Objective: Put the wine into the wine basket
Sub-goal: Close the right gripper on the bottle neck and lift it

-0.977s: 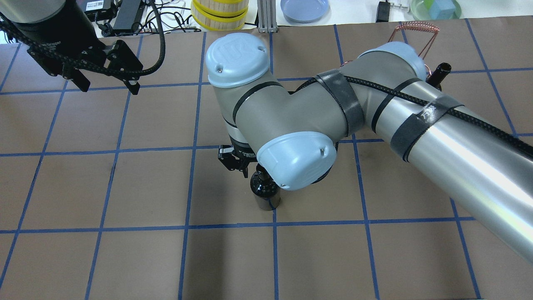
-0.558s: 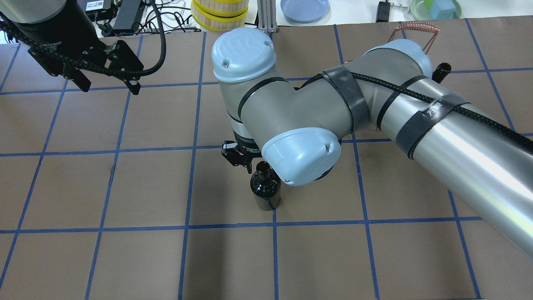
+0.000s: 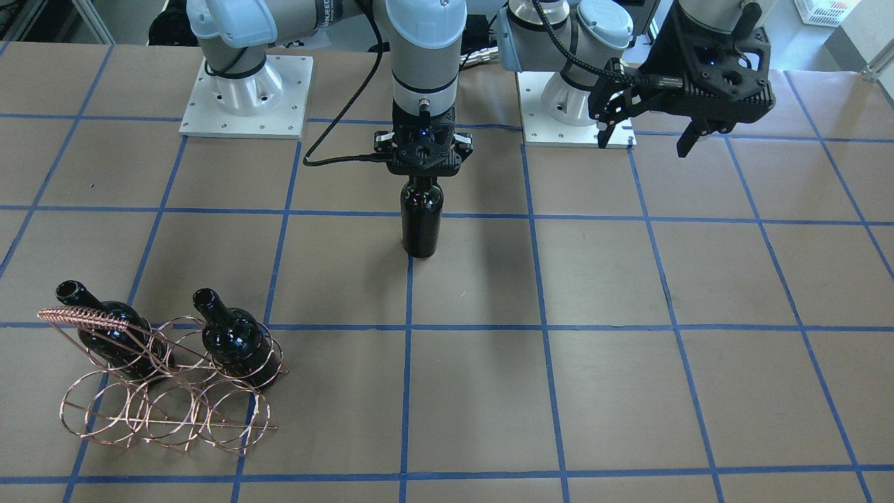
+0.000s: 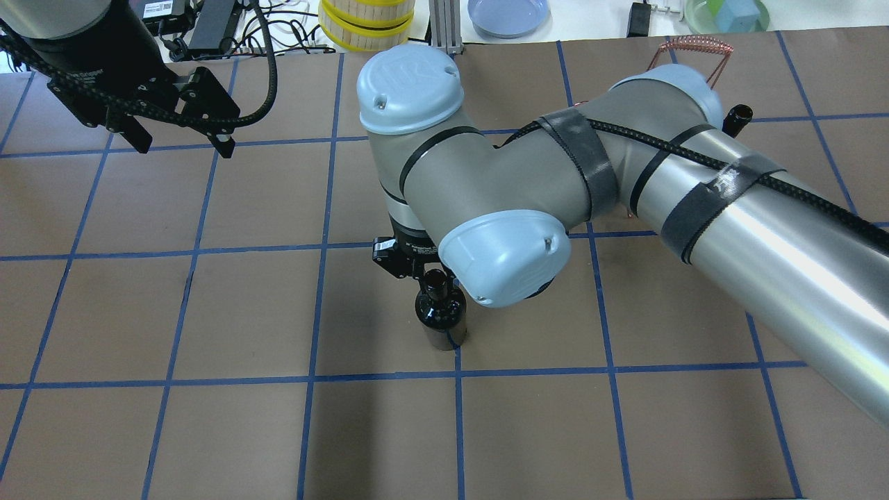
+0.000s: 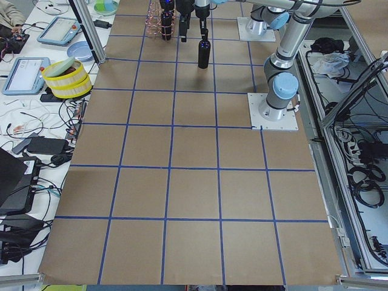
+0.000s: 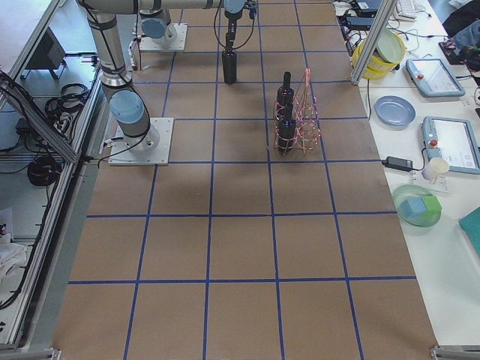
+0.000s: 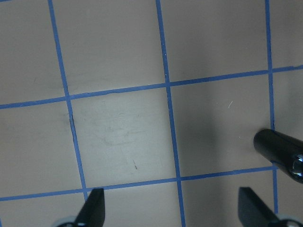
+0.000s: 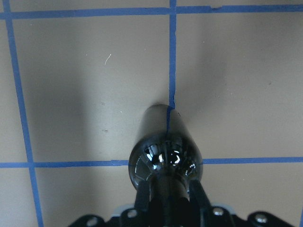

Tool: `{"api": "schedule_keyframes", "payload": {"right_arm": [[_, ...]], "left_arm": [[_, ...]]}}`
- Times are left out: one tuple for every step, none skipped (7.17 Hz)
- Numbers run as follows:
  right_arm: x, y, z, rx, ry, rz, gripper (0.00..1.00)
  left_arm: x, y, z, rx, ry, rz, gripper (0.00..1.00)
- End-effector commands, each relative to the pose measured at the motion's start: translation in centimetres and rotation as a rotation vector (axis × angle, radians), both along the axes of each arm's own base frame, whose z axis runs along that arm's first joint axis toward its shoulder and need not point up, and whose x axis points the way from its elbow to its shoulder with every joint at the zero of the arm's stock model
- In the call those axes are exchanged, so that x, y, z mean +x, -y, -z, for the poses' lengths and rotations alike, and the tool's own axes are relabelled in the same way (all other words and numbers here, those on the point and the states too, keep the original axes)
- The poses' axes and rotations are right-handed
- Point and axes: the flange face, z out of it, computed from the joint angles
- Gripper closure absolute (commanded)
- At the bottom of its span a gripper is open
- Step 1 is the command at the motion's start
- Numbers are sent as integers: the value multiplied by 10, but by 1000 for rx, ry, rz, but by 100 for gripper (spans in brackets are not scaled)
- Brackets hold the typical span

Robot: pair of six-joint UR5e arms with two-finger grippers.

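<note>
Pinches the long neck of the wine (image 3: pixel 422 223) with the right gripper (image 3: pixel 423 171), coming straight down from above. Shows the fingers (image 8: pixel 196 201) snug on both sides of the neck in the right wrist view, with no gap to see. Leaves the wine standing upright on the desk (image 3: pixel 628 314), right on a blue tape line (image 3: pixel 408 300), near the middle and closer to the robot's side.

Looks like the grab step, just ahead of the lift. To do it well:

- Squeeze firmly, since smooth shiny glass slips easily.
- Lift straight up and slowly, so the heavy bottom does not swing.
- Carry it high over the desk to the wine basket (image 3: pixel 167 405), well apart and off to the robot's right.
- Watch out for the two other dark bottles (image 3: pixel 237 342) already sitting in the wire rings, and for the coil handle (image 3: pixel 84 319) beside them.
- Pick a ring with nothing in it.
- Line the bottom up over that ring and lower it gently.
- Let go only once the wire carries the weight.

Holds the left gripper (image 3: pixel 642 147) spread wide with nothing in it, up above the desk on the other side, well away. Best to leave it there, out of the path.
</note>
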Motion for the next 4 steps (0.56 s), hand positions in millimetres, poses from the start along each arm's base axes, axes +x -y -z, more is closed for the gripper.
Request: {"api": "schedule_keyframes", "payload": {"right_arm": [[-5, 6, -14, -29, 4, -5, 93], [-19, 13, -47, -61, 25, 24, 93], [-43, 22, -89, -69, 33, 72, 92], [-62, 31, -124, -73, 38, 95, 92]], "left_arm": [[0, 0, 0, 1, 0, 0, 0], [0, -1, -1, 0, 0, 0, 0], [0, -1, -1, 0, 0, 0, 0], [0, -1, -1, 0, -2, 0, 0]]}}
